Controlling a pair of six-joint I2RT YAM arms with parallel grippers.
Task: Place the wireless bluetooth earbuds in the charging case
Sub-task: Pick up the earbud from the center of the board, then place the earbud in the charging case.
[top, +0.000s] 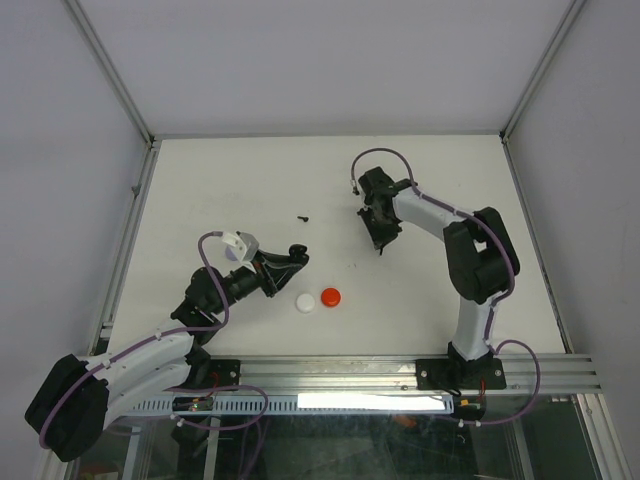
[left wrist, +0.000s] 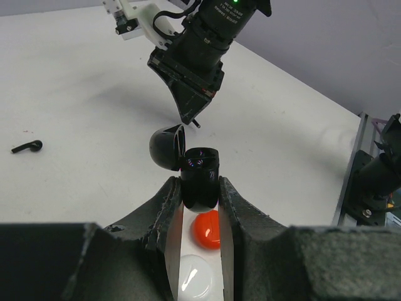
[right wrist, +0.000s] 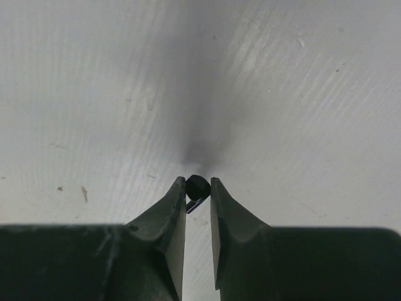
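My left gripper (top: 293, 257) is shut on a black charging case (left wrist: 200, 179) and holds it above the table, its round lid (left wrist: 166, 147) hinged open to the left. My right gripper (right wrist: 198, 188) is shut on a black earbud (right wrist: 197, 185), pinched at the fingertips just above the table, stem pointing down-left. In the top view the right gripper (top: 379, 243) is to the right of the case (top: 296, 252), apart from it. In the left wrist view it (left wrist: 190, 116) hangs just behind the open case. A second black earbud (top: 304, 216) lies loose on the table, also in the left wrist view (left wrist: 27, 147).
A red round case (top: 330, 296) and a white round case (top: 305, 302) lie closed side by side on the table under the left gripper, also seen between its fingers as red (left wrist: 208, 229) and white (left wrist: 197, 279). An aluminium rail (top: 400, 375) runs along the near edge.
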